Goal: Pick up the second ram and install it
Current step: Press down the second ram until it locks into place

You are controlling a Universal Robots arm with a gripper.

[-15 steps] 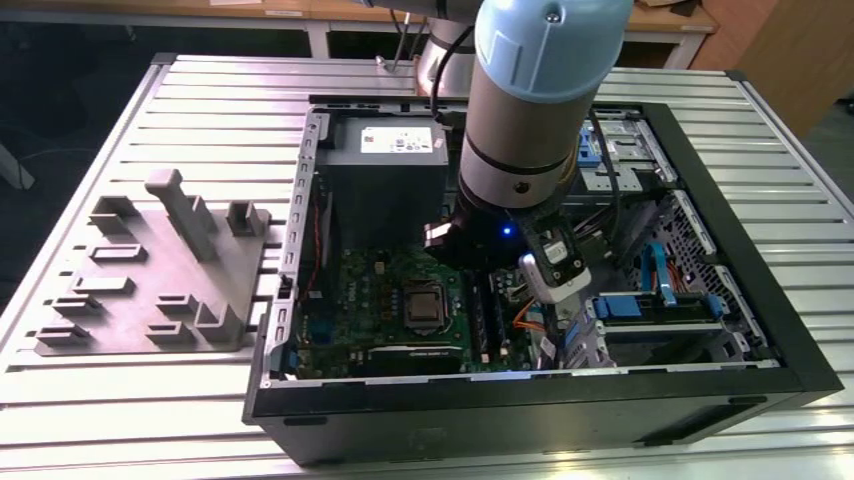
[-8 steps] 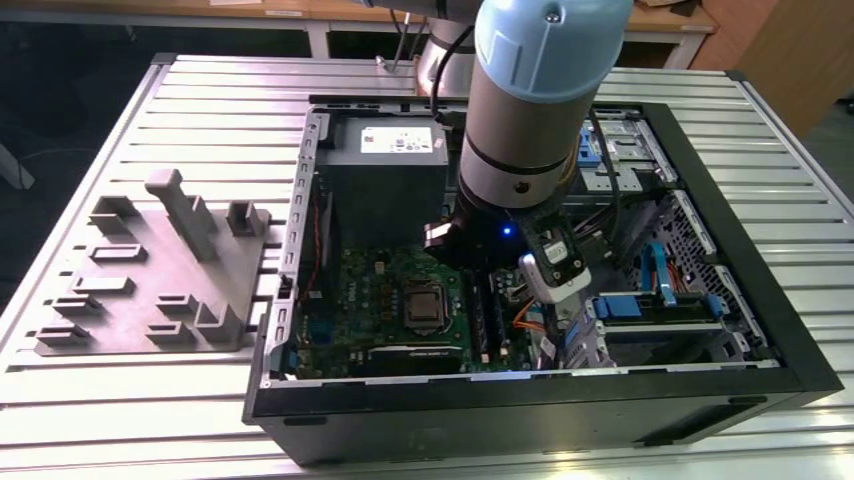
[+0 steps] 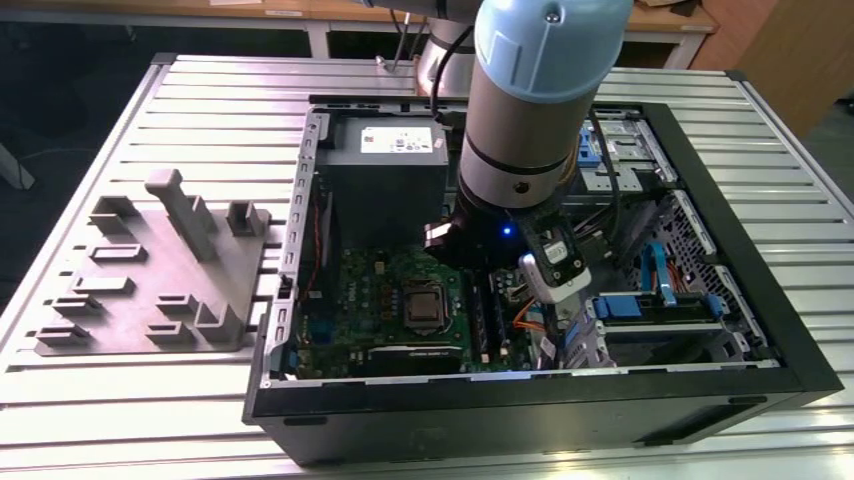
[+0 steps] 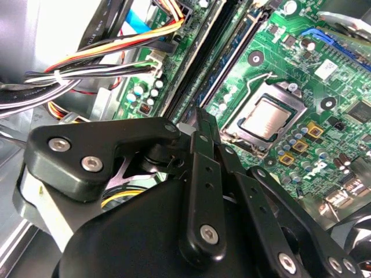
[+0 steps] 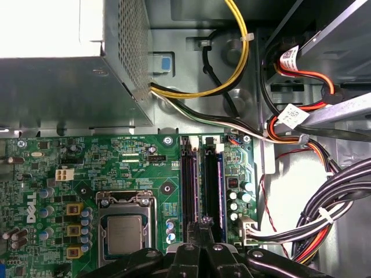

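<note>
I see the gripper [image 5: 204, 225] with its fingers closed together, tips right over the memory slots, gripping nothing I can make out. The second ram [image 5: 213, 185] stands on edge in its slot, at three o'clock of the processor [image 5: 124, 234]. The exterior view adds the open computer case [image 3: 747, 290], a white label [image 3: 402, 143] on the power supply [image 3: 380, 195], and a grey tray [image 3: 147, 270] at the case's nine o'clock.

My exterior view looks down on the bench [image 3: 120, 400] and open computer case [image 3: 747, 300]; both wrist views sit close above my motherboard [image 5: 133, 159].
</note>
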